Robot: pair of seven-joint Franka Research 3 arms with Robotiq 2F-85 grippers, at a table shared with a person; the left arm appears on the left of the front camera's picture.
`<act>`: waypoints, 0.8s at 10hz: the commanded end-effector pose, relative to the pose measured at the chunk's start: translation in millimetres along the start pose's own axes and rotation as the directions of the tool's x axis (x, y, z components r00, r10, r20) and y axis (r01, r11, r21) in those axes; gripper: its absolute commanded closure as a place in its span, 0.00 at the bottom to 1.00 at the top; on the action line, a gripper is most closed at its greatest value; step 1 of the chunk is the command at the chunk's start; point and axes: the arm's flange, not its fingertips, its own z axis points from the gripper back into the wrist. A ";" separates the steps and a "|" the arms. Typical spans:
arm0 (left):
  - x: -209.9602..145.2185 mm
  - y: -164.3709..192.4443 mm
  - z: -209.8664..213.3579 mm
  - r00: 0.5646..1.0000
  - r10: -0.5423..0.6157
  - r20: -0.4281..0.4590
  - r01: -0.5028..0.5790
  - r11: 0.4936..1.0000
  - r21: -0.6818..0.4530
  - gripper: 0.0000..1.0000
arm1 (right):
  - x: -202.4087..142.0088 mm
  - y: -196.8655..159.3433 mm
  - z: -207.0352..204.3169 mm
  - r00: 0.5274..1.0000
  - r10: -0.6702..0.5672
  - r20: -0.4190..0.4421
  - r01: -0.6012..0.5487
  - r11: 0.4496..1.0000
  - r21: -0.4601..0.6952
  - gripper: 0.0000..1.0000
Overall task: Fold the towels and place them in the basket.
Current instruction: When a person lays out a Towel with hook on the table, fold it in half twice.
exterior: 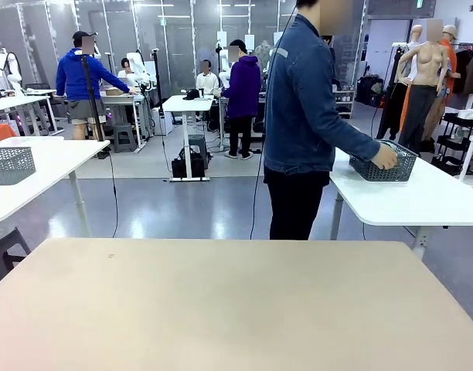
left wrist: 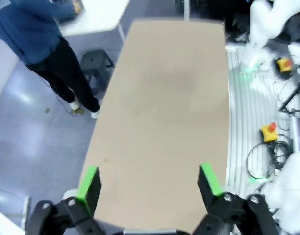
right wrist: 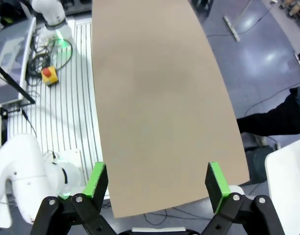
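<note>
The dark grey wire-mesh basket [exterior: 385, 165] stands on a white side table at the right, beyond my table, and a person in a denim jacket [exterior: 306, 108] has a hand on its near rim. The towels are out of view. My left gripper [left wrist: 149, 183] hangs open high above the bare beige table [left wrist: 164, 112], nothing between its green pads. My right gripper [right wrist: 156, 182] is open too, above the same table [right wrist: 155, 98], holding nothing.
The person stands at the far edge of my table, turned toward the white side table [exterior: 430, 197]. A second grey basket [exterior: 8, 165] sits on a white table at the left. Cables and an emergency stop button [right wrist: 48, 75] lie on the slatted floor beside the table.
</note>
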 end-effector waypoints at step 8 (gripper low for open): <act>-5.3 23.7 23.2 0.997 0.050 0.059 -0.044 0.994 -0.100 0.00 | 8.5 11.1 43.9 0.963 -0.174 0.204 0.171 0.985 0.029 0.00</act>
